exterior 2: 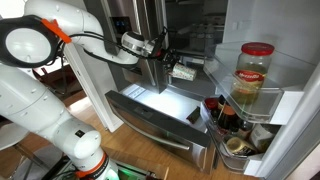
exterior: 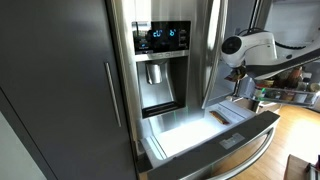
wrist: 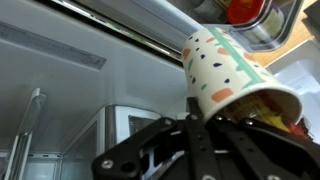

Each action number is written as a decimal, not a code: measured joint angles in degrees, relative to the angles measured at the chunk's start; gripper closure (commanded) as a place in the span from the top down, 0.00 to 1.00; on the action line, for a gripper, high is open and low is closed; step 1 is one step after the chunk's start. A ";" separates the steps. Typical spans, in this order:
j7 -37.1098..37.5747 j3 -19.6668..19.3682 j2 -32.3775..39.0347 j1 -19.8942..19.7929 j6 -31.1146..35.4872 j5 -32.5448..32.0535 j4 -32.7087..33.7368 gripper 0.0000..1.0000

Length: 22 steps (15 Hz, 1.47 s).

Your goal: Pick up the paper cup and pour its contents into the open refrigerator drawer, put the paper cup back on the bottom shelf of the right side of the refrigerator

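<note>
Wrist view: gripper (wrist: 205,118) clamped on the tilted paper cup (wrist: 235,75), centre-right of frame. In an exterior view, the refrigerator drawer (exterior: 190,130) stands pulled out at lower centre, white interior exposed, below the refrigerator (exterior: 160,75) dispenser

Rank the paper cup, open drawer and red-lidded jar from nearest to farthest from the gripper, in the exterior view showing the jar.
1. paper cup: held in the gripper.
2. drawer: open, below it.
3. jar: on the door shelf, off to the side.
</note>
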 measured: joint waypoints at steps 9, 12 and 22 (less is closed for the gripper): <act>0.54 0.63 0.12 1.17 -3.00 -21.88 0.05 0.01; 3.71 0.65 0.12 1.50 -3.76 -25.44 0.05 0.01; 13.45 1.03 0.13 2.84 -10.09 -26.64 0.27 0.01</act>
